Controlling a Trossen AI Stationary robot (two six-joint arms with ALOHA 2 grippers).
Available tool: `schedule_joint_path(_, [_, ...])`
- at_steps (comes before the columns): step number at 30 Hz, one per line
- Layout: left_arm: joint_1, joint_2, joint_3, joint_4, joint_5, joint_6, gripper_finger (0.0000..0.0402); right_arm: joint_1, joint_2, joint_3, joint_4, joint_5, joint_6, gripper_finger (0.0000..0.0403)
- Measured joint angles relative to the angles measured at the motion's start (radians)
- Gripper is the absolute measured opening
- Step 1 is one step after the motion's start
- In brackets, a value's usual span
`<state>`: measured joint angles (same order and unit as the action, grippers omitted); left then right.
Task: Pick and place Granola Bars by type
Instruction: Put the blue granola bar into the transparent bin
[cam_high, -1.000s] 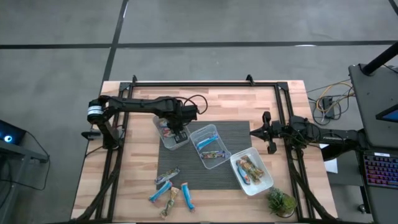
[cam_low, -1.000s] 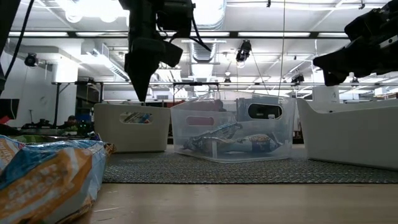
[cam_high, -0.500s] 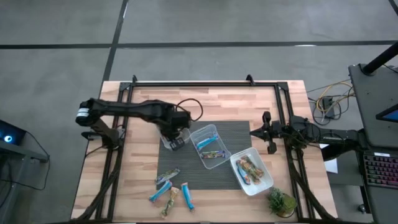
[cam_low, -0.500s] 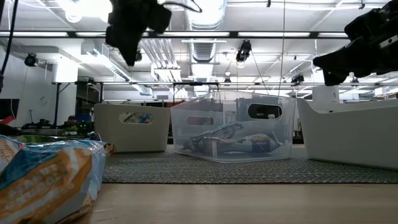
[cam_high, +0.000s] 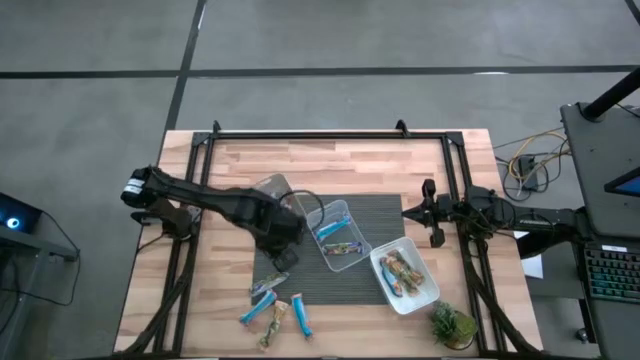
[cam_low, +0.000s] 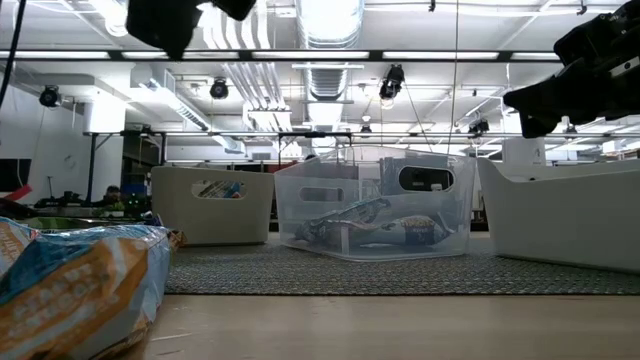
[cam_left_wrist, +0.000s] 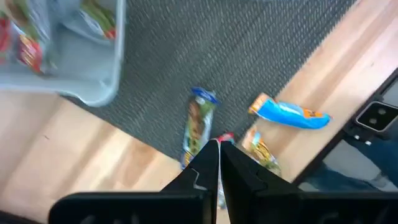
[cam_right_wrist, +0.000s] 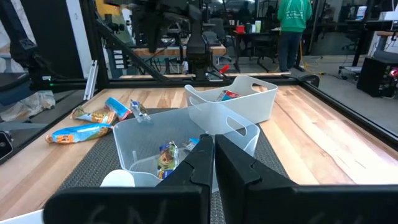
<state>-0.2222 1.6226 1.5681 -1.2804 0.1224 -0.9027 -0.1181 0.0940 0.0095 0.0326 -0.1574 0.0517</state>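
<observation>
Several wrapped Granola Bars lie loose near the table's front left: a blue one (cam_high: 262, 310), a blue-green one (cam_left_wrist: 199, 124), a bright blue one (cam_left_wrist: 292, 114) and a tan one (cam_left_wrist: 261, 149). Other bars lie in three tubs: a pale left (cam_high: 268, 187) one, a clear middle (cam_high: 335, 235) one and a pale right (cam_high: 405, 275) one. My left gripper (cam_high: 287, 238) hangs shut and empty, pointing steeply down, high above the mat's near left part and the loose bars (cam_left_wrist: 219, 144). My right gripper (cam_high: 430, 215) waits shut and level at the table's right side.
A dark woven mat (cam_high: 370, 215) lies under the tubs. A small green plant (cam_high: 452, 325) stands at the near right corner. A black frame (cam_high: 330, 133) runs round the table. One bar (cam_low: 70, 285) fills the low view's near left. A person (cam_right_wrist: 292, 25) stands far behind.
My left gripper has risen from above the left tub and swung toward the table's near edge, over the loose bars, rolling about its own axis. It has stayed shut with nothing in it. The bars and tubs have not moved.
</observation>
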Motion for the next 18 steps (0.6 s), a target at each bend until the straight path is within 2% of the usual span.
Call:
schedule_joint_path(12, [-0.133, 0.035, -0.002, 0.103, 0.0, -0.249, 0.0, 0.0, 0.0, 0.0, 0.0, 0.0, 0.0, 0.0008])
schedule_joint_path(18, [-0.169, 0.069, -0.002, 0.103, 0.0, -0.258, 0.0, 0.0, 0.0, 0.0, 0.0, 0.0, 0.0, 0.0008])
